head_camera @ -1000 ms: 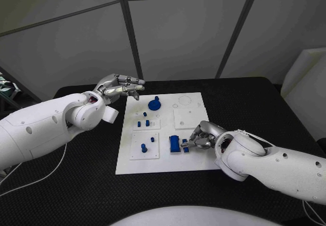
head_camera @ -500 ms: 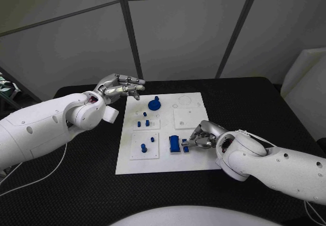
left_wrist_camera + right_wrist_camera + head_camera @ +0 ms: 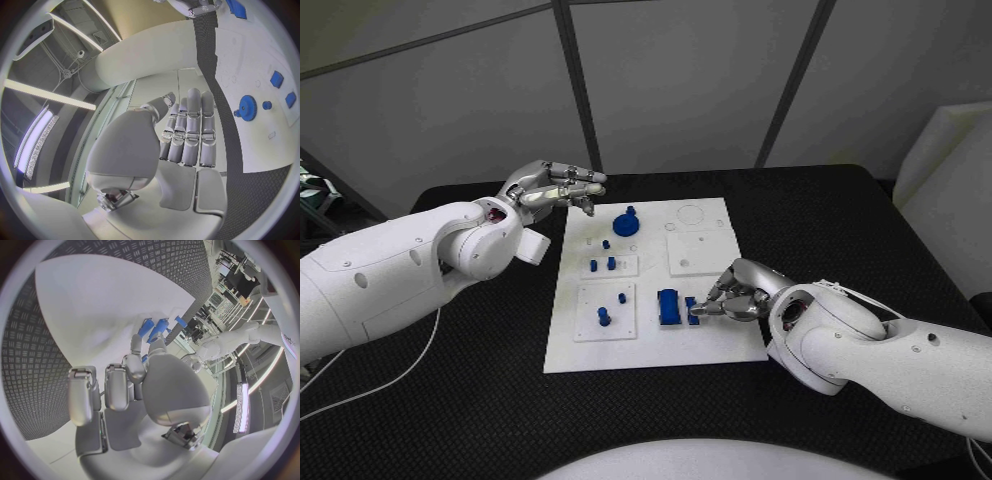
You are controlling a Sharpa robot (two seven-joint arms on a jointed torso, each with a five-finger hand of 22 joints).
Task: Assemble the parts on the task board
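Observation:
The white task board lies mid-table. A blue gear sits at its back, small blue pegs stand in the left plates, and a blue block lies near the front middle. My right hand is low over the board's front right. Its thumb and a finger are over a small blue part beside the block, while the other fingers are curled. The right wrist view shows that part at the fingertips. My left hand hovers off the board's back left corner, fingers straight and side by side, holding nothing. The gear lies past it.
A blank square plate on the board's right half lies just behind my right hand. Black table surrounds the board, and grey panel walls stand behind it. A white object stands at the table's right edge.
My right hand has edged slightly toward the front right, fingertips staying at the small blue part. The left arm has not moved.

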